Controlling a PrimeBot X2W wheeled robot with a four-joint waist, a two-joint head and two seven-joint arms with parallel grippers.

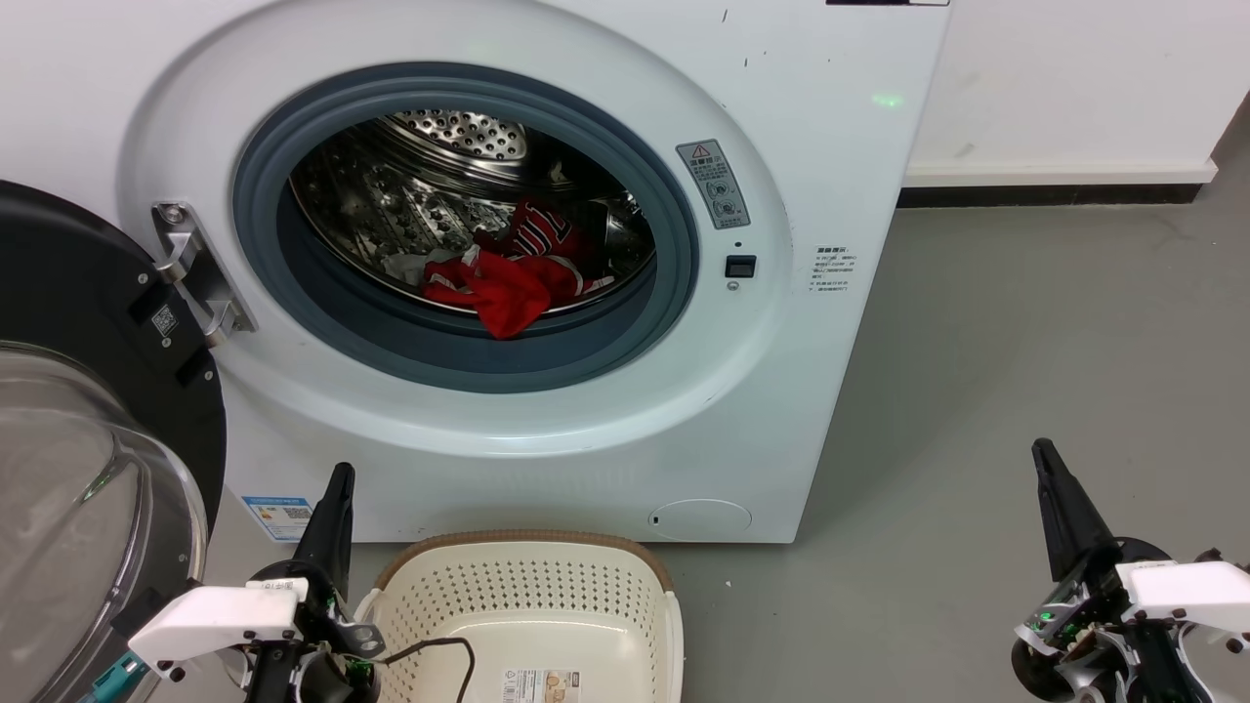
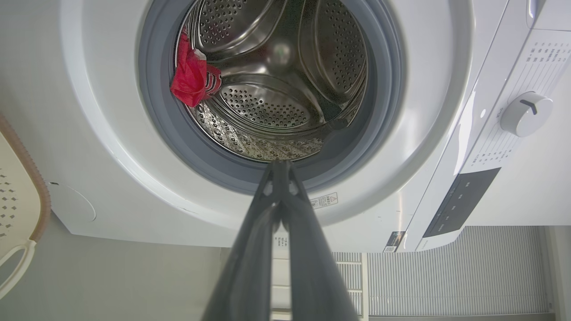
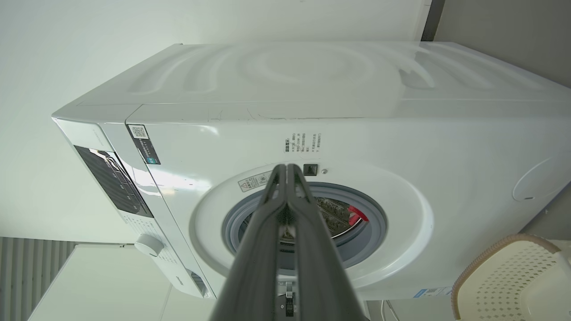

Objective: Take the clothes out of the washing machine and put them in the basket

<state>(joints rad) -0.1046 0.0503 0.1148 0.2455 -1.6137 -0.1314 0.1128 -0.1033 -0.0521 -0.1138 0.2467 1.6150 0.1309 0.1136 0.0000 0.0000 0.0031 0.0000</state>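
While both tools hang low and empty, the reach into the drum looks not yet begun. The left tool (image 1: pixel 338 480), its two long dark fingers pressed together on nothing, points up just beside the cream perforated plastic basket (image 1: pixel 527 540) with the brown rim. The right tool (image 1: pixel 1043 454), likewise pressed together and empty, stands well apart over the grey floor (image 1: pixel 977 391).

The red clothes (image 1: pixel 508 288) with white trim lie heaped at the front of the perforated steel drum (image 1: pixel 459 132) of the large white front-loading washing machine (image 1: pixel 586 469). One fold droops over the drum's lip toward the grey rubber rim (image 1: pixel 332 322). The black-framed glass door (image 1: pixel 78 283) is swung wide to the left.

The left tool seems the nearer one, though its arm must keep clear of that door. Its fingers should spread before crossing the rim, then bite deep into the thick drooping fold so the cloth cannot slip. Lifting up and out, not dragging, should keep trailing fabric off the rubber. The basket stands right below the porthole, so the carry is short. Letting go should wait until the garment hangs inside its walls.
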